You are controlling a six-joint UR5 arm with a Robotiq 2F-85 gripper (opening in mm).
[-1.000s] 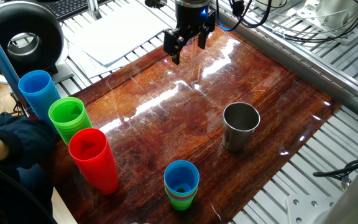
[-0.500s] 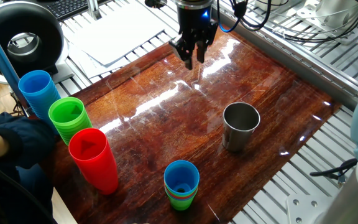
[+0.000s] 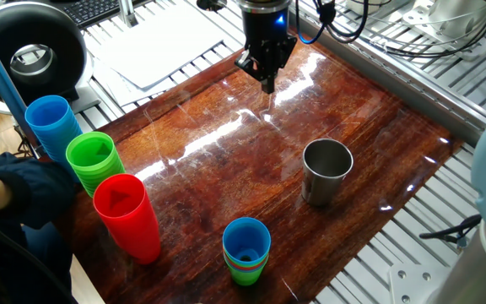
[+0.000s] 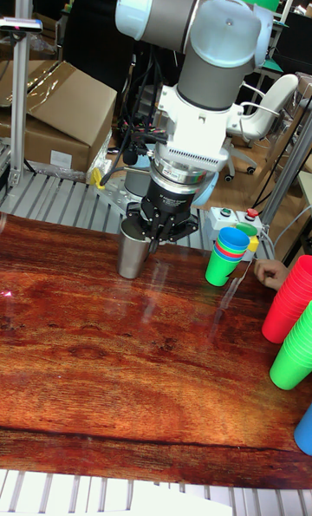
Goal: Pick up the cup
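Fingers pressed together and holding nothing, the gripper [image 3: 267, 84] hangs above the middle of the wooden worktop [image 3: 226, 169], the upright steel cup [image 3: 326, 172] standing well apart, toward the near right side.

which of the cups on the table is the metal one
The silver steel cup, standing upright alone on the wooden board's right side. The other cups are coloured plastic: blue, green and red, some of them stacked.
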